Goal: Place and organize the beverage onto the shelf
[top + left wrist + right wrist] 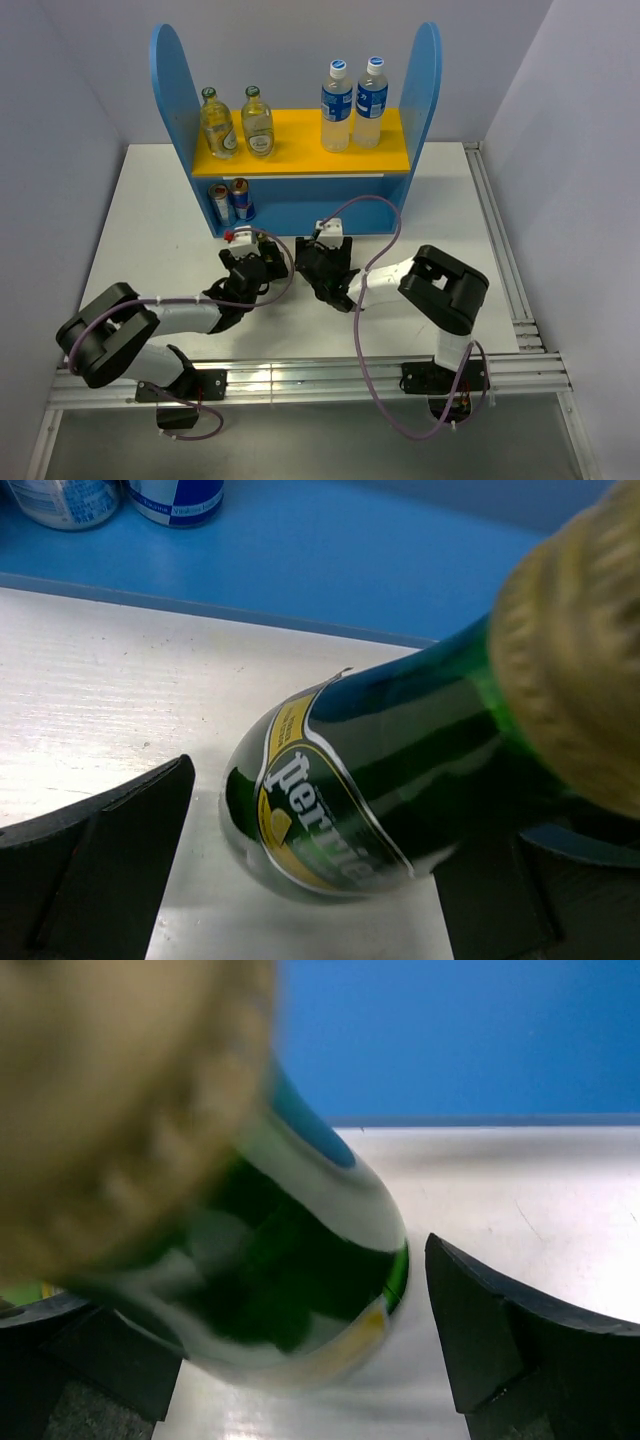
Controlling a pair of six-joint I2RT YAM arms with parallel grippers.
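Observation:
The blue shelf (300,190) stands at the back of the table. On its yellow upper board, two clear gold-capped bottles (238,122) stand at the left and two blue-labelled plastic bottles (354,104) at the right. My left gripper (248,264) is open around an upright dark green bottle (330,780), which stands nearer its right finger. My right gripper (325,266) is open around a second dark green bottle (290,1280), with a gap to the right finger (510,1340). In the top view the left green bottle is partly and the right one fully hidden under the grippers.
Two cans (230,202) stand at the left end of the shelf's lower tier, also seen in the left wrist view as cans (120,498). Both grippers sit close together just in front of the shelf. Walls enclose the white table (140,220) on three sides.

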